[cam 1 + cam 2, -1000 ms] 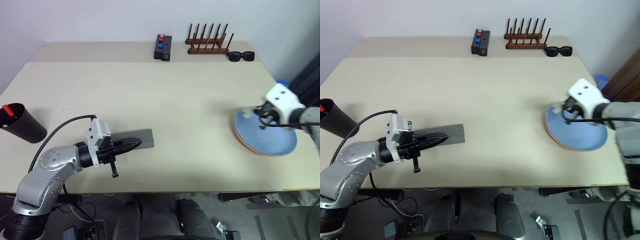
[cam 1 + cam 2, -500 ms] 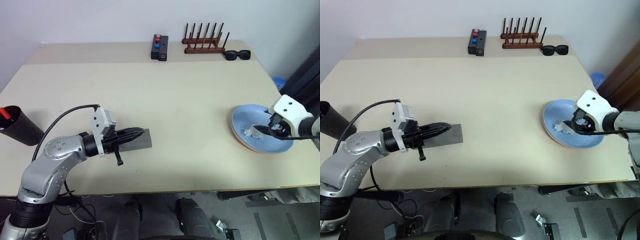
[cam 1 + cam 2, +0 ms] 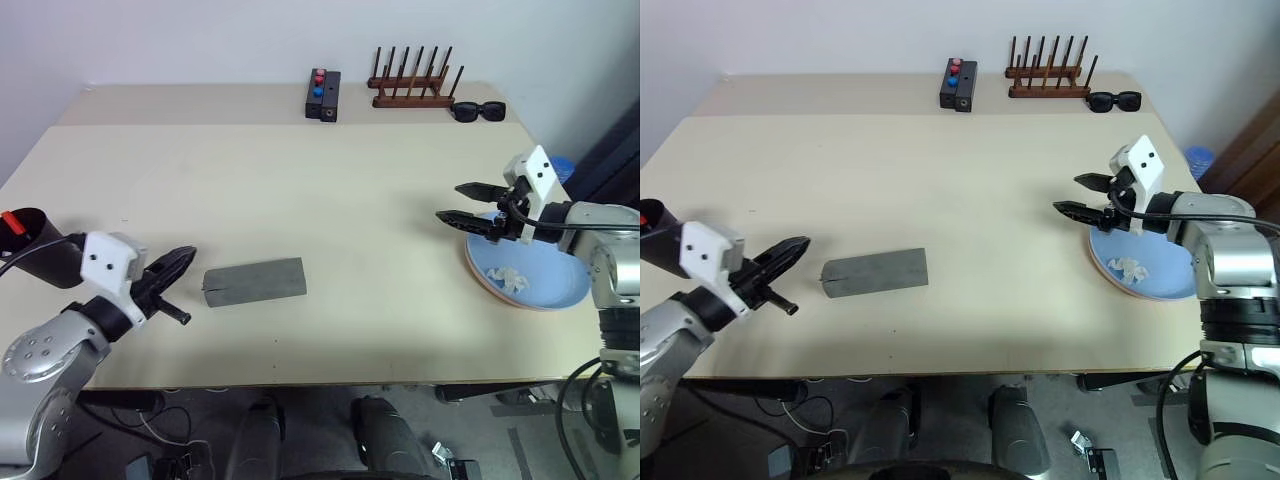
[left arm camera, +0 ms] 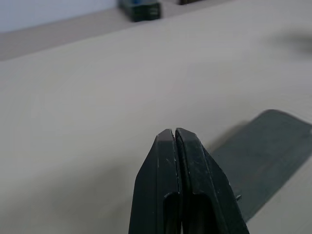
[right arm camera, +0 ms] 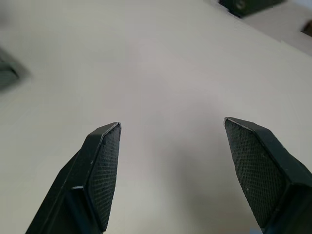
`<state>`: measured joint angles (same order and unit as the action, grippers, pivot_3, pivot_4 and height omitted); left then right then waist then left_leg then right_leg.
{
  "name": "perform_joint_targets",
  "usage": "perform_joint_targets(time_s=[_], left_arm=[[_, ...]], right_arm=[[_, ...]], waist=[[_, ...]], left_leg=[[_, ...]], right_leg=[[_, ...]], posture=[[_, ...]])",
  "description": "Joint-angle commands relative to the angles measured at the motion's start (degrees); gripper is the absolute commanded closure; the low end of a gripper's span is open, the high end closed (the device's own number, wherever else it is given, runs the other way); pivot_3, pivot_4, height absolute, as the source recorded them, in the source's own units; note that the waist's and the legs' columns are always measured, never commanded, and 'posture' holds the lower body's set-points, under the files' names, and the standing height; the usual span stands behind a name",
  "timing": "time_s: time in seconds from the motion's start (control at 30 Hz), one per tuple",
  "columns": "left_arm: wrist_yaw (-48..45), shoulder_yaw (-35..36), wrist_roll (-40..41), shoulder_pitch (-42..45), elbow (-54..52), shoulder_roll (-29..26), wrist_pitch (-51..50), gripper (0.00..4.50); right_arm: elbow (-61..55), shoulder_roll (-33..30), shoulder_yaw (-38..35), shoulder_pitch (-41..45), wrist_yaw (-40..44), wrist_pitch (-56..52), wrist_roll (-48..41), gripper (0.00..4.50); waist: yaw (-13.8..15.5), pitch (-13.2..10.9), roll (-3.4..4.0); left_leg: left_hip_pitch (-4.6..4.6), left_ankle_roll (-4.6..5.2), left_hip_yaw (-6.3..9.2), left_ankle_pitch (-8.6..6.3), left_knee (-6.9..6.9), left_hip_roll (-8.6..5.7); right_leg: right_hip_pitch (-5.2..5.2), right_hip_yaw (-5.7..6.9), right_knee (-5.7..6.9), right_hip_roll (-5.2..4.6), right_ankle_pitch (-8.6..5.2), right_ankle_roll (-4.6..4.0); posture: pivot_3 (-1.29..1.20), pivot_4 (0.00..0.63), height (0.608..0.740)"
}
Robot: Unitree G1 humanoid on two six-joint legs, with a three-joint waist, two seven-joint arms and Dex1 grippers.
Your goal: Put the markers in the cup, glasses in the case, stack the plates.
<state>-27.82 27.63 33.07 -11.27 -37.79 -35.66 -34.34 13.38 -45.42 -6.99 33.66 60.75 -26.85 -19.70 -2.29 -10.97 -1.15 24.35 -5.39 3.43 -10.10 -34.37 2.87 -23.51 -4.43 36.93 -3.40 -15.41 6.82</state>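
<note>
The grey case lies closed on the table near its front; the glasses are at the back. My left gripper is shut and empty just left of the case, apart from it; the left wrist view shows its fingers pressed together and the case beyond. At the left edge stands the black cup with a red-capped marker in it. On the right, the light blue plate rests on the pink plate, with small pale patches on it. My right gripper hovers open and empty just left of the plates.
At the back of the table are a black box with red and blue buttons, a wooden peg rack and black sunglasses. The table's right edge runs close behind the plates.
My left gripper has drawn back to the left, off the case. My right gripper has opened, lifted off the blue plate and swung left over the table.
</note>
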Motion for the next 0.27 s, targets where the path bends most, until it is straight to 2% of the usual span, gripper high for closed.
perform_joint_targets(time_s=[0.03, 0.27], left_arm=[[0.25, 4.01, 0.37, -1.92, -2.65, 0.10, 1.33, 4.50], [-0.46, 4.99, 0.26, -5.58, -2.87, 0.57, 2.21, 4.50]], right_arm=[[3.06, 1.00, 0.38, 1.98, 0.53, 2.81, 0.37, 1.08], [7.43, 3.03, 1.74, 2.54, 0.89, 5.82, 1.32, 1.08]], waist=[[-0.14, 0.00, 0.00], [-0.37, -0.01, 0.01]], left_leg=[[-0.01, 0.00, 0.00, 0.00, 0.00, 0.00], [-0.03, -0.01, -0.02, 0.00, 0.04, 0.01]], right_leg=[[0.00, 0.00, 0.00, 0.00, 0.00, 0.00], [-0.05, -0.01, 0.02, 0.01, 0.00, -0.01]], posture=[[0.00, 0.150, 0.740], [0.00, 0.150, 0.740]])
